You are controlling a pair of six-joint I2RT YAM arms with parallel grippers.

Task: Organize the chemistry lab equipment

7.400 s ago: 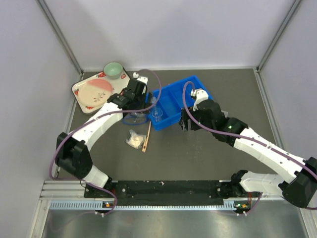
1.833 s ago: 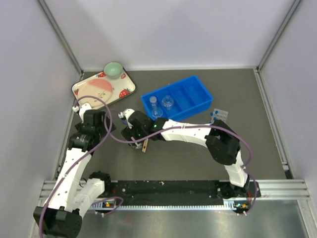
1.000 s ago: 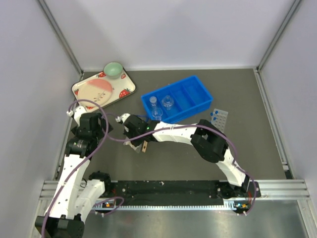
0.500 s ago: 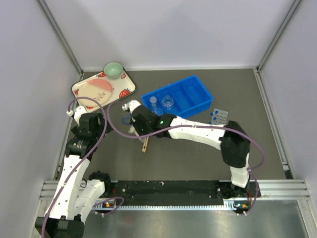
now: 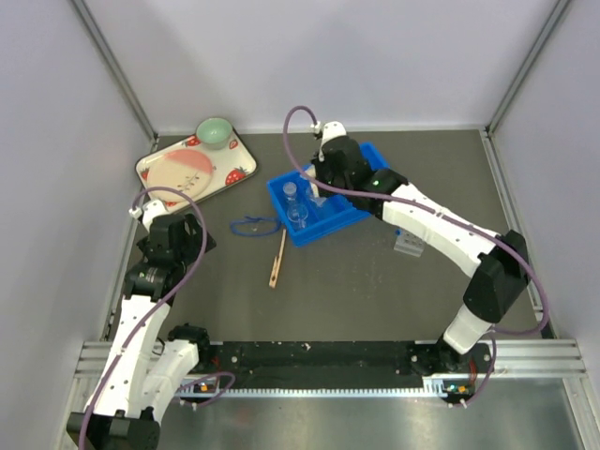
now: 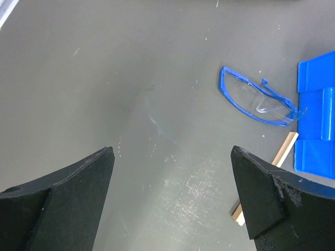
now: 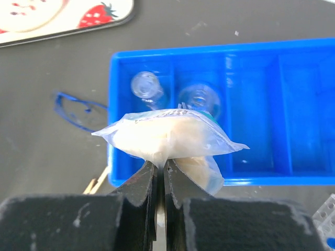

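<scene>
Right gripper (image 7: 160, 171) clamped shut on wad (image 7: 167, 137), hanging above bin (image 7: 251, 46) near the two flasks (image 7: 147, 85). Left gripper (image 6: 172, 180) wide open, empty, over table (image 6: 131, 78) near goggles (image 6: 256, 99) and stick (image 6: 285, 146).

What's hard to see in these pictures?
Top view: the tube rack lies partly under the right arm; what it holds is too small to tell.
Right wrist view: the bagged wad hides part of one flask.
Left wrist view: the stick runs behind a finger; the edge cuts off the blue bin.
</scene>
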